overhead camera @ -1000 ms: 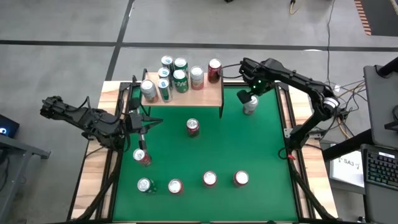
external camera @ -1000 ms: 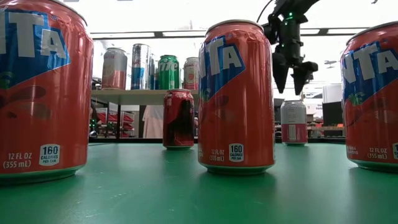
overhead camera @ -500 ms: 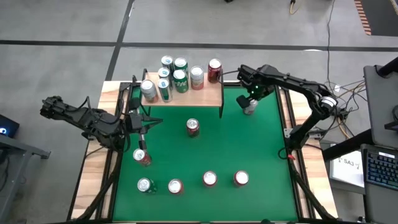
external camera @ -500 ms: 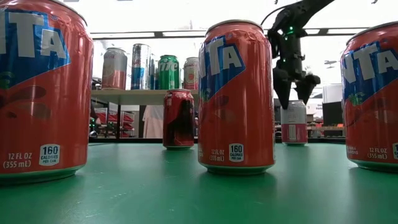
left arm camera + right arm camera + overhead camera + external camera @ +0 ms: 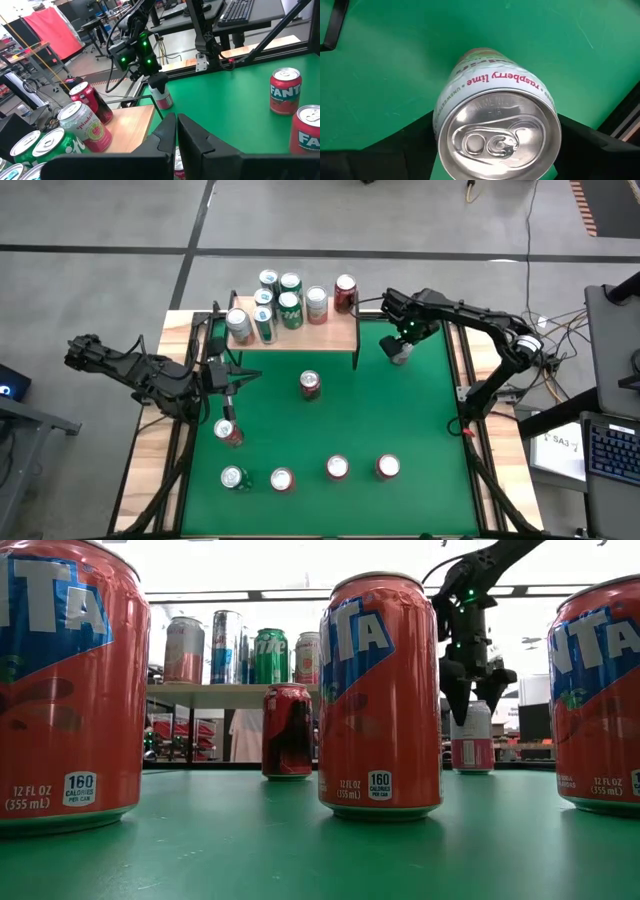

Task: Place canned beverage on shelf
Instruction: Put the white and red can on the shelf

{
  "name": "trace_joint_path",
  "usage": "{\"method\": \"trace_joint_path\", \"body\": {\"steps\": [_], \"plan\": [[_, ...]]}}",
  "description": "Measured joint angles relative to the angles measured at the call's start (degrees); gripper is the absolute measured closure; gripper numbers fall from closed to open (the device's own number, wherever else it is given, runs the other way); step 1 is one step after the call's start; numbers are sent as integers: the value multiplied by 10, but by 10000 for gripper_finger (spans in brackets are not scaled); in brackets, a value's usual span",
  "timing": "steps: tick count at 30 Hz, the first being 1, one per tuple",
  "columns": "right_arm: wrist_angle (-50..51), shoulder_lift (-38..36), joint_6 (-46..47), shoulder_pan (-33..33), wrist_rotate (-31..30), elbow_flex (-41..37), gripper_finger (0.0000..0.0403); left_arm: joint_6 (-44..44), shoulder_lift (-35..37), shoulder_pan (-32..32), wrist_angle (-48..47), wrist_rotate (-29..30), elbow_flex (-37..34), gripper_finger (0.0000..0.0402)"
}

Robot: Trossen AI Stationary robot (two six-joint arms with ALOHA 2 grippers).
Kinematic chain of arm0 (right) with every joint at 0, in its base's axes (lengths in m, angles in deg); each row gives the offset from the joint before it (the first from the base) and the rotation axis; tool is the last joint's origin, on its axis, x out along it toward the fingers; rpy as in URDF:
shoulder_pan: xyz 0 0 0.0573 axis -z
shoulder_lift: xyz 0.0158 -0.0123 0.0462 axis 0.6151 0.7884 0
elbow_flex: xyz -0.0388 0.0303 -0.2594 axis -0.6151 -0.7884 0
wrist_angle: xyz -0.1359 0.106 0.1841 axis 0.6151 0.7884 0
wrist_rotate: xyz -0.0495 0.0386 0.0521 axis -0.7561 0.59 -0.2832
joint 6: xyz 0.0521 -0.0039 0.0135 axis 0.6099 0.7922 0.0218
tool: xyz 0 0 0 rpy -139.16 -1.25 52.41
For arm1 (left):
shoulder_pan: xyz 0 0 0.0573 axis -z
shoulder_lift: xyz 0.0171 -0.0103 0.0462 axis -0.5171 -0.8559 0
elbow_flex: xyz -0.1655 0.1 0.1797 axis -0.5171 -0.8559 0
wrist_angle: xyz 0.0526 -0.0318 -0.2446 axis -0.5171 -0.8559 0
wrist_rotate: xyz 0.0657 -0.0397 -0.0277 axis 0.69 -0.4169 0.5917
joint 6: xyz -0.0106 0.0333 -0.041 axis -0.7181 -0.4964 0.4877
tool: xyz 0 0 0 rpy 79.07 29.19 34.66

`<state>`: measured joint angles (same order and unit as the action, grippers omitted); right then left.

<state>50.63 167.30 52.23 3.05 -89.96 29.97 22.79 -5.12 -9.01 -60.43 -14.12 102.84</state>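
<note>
Right end effector astride the raspberry lime can

The right end effector (image 5: 472,700), fingers spread and not yet clenched, straddles the top of the raspberry lime can (image 5: 495,122), which stands upright on the green desk (image 5: 400,410) just beside the shelf (image 5: 335,332), probably so it can be gripped from above. The left end effector (image 5: 176,131) waits clenched and empty near the shelf's other end.

The can (image 5: 496,117) is white with a silver top and red "raspberry lime" lettering, its tab unopened. It stands upright on the green table, just off the shelf's right end, near the far right corner. The shelf (image 5: 335,333) is a light-wood board on thin black legs at the table's far edge, carrying several upright cans.
</note>
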Motion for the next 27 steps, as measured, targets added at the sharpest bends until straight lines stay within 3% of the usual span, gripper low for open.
{"method": "trace_joint_path", "body": {"steps": [8, 18, 27], "plan": [[3, -43, 0, -10, -8, 9, 119, 0, 0, 0, 0, 0, 0, 402], [2, -185, 36, -56, -37, 60, 119, -4, -11, 0, 13, 0, 0, 402], [-176, -298, 52, -169, -43, 60, 119, -40, -25, 0, 43, 0, 0, 402]]}}
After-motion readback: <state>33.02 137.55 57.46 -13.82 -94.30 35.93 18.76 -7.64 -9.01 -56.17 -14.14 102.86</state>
